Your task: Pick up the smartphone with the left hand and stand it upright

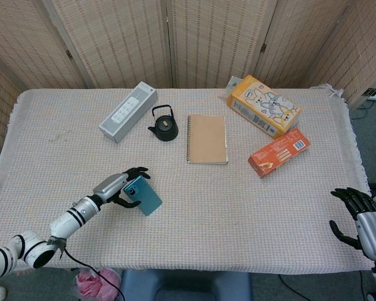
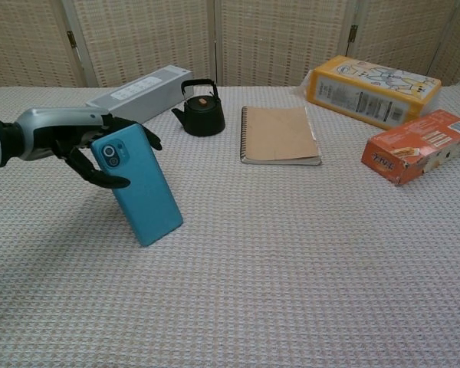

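The teal smartphone point(image 2: 139, 185) stands on its lower edge on the tablecloth, leaning back toward the left, its camera side facing the chest view. In the head view the smartphone point(image 1: 144, 195) sits at the front left of the table. My left hand point(image 2: 77, 142) holds its upper end from behind, fingers curled around the top; the same left hand point(image 1: 119, 187) shows in the head view. My right hand point(image 1: 358, 216) hangs off the table's right front edge, fingers spread, holding nothing.
A grey power strip box, a black teapot point(image 1: 163, 123) and a brown notebook point(image 1: 207, 138) lie across the middle back. A yellow box point(image 1: 264, 105) and an orange box point(image 1: 279, 152) lie at the right. A pink bag point(image 1: 96, 281) hangs below the front edge.
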`<state>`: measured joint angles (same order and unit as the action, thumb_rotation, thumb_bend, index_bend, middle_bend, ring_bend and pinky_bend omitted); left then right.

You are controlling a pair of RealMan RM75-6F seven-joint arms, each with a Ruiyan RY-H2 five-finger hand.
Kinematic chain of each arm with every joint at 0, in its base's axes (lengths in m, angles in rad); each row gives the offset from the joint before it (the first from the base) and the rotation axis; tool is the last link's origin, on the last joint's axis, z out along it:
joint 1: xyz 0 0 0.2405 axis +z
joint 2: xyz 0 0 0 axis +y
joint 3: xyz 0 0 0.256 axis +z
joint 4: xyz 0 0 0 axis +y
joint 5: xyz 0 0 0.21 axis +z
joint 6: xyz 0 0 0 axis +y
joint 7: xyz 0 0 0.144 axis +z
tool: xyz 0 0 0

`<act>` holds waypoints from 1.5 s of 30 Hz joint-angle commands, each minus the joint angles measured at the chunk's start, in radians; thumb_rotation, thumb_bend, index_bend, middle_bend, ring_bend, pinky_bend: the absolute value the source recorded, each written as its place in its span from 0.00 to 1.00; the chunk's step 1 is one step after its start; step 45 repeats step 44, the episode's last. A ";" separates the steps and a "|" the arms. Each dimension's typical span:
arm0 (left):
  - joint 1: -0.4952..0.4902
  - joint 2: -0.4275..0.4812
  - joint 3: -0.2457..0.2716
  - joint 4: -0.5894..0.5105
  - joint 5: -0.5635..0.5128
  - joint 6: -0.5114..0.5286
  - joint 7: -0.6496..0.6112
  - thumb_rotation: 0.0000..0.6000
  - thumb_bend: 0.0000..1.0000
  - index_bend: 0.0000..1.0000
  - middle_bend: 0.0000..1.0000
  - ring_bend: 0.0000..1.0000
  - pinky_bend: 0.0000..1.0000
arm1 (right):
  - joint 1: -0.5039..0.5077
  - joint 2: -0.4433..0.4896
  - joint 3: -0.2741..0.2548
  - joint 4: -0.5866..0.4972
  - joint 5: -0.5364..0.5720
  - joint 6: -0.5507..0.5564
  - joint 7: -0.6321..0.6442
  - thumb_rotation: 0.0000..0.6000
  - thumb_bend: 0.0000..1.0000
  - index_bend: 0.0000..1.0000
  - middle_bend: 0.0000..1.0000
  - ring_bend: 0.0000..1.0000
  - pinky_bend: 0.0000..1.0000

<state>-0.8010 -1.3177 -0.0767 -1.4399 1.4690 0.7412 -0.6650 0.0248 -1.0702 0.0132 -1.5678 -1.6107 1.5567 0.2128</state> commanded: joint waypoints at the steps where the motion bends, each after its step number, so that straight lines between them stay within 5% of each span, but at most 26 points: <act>1: 0.003 0.018 0.020 0.029 0.033 0.009 -0.032 1.00 0.32 0.16 0.10 0.06 0.17 | 0.001 -0.002 -0.001 0.001 0.001 -0.003 -0.001 1.00 0.30 0.22 0.19 0.14 0.18; 11: 0.024 0.025 0.013 0.081 0.022 0.073 0.014 1.00 0.32 0.02 0.00 0.00 0.17 | 0.006 -0.006 0.000 0.007 0.005 -0.011 0.001 1.00 0.30 0.22 0.19 0.14 0.18; 17: 0.088 0.031 -0.013 0.065 -0.077 0.164 0.211 1.00 0.32 0.04 0.00 0.00 0.17 | 0.011 0.001 0.001 0.013 0.002 -0.017 0.001 1.00 0.30 0.22 0.19 0.14 0.18; 25: 0.266 0.025 -0.016 -0.056 -0.225 0.455 0.627 1.00 0.32 0.14 0.02 0.00 0.17 | 0.039 0.014 0.007 0.016 -0.007 -0.046 -0.002 1.00 0.30 0.22 0.21 0.14 0.18; 31: 0.390 0.060 0.019 -0.156 -0.267 0.618 0.815 1.00 0.32 0.15 0.03 0.00 0.17 | 0.069 0.019 0.008 0.016 -0.022 -0.077 0.007 1.00 0.29 0.22 0.21 0.14 0.18; 45: 0.605 0.052 0.070 -0.255 -0.171 0.914 0.908 1.00 0.32 0.16 0.03 0.00 0.17 | 0.093 0.004 0.023 -0.006 -0.007 -0.088 -0.019 1.00 0.30 0.22 0.21 0.14 0.18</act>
